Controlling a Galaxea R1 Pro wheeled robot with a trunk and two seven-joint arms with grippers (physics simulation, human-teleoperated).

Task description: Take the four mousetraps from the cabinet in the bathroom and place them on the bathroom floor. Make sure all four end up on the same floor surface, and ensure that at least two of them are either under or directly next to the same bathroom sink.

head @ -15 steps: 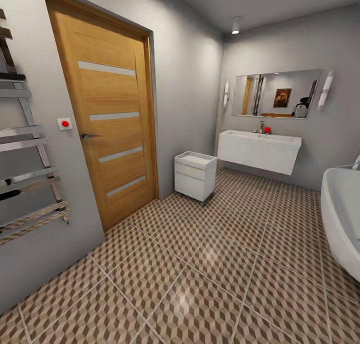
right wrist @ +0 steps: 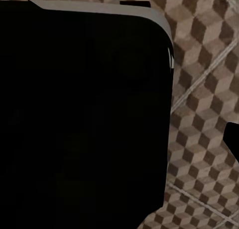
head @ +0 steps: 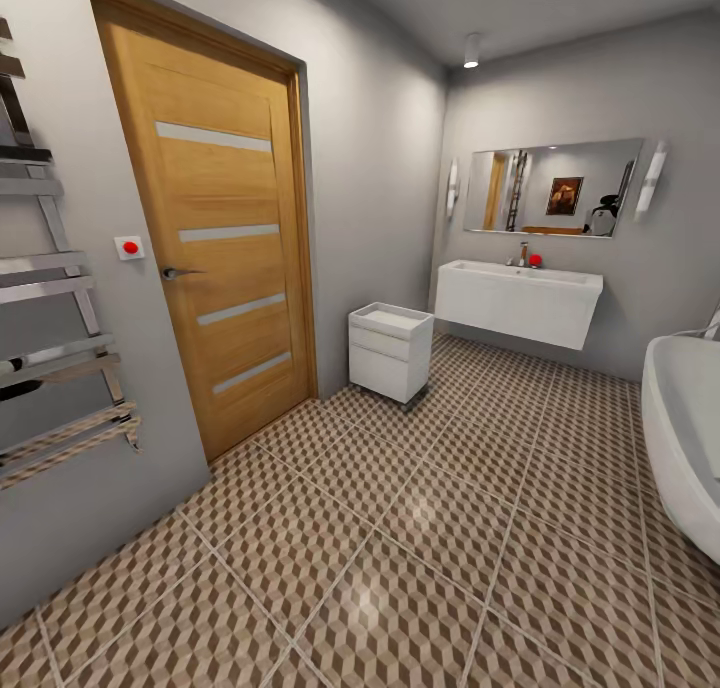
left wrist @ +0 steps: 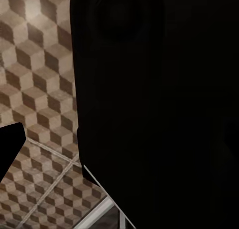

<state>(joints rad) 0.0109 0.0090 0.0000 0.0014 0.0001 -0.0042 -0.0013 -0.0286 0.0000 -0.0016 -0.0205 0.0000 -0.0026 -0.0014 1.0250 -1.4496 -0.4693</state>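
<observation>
One bathroom sink [head: 520, 303], one door [head: 215, 238], one bathtub [head: 685, 438]

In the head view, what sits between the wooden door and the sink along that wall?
A small white drawer unit stands on the tiled floor between the door and the sink, in the head view, near the corner and apart from both.

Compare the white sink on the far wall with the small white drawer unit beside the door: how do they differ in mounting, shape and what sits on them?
The bathroom sink hangs on the wall, clear of the bathroom floor; the drawer unit stands on the tiles. The sink is wide and shallow; the unit is a compact box. The sink carries a tap and a red object; the unit's top looks bare. Both are white and boxy.
</observation>
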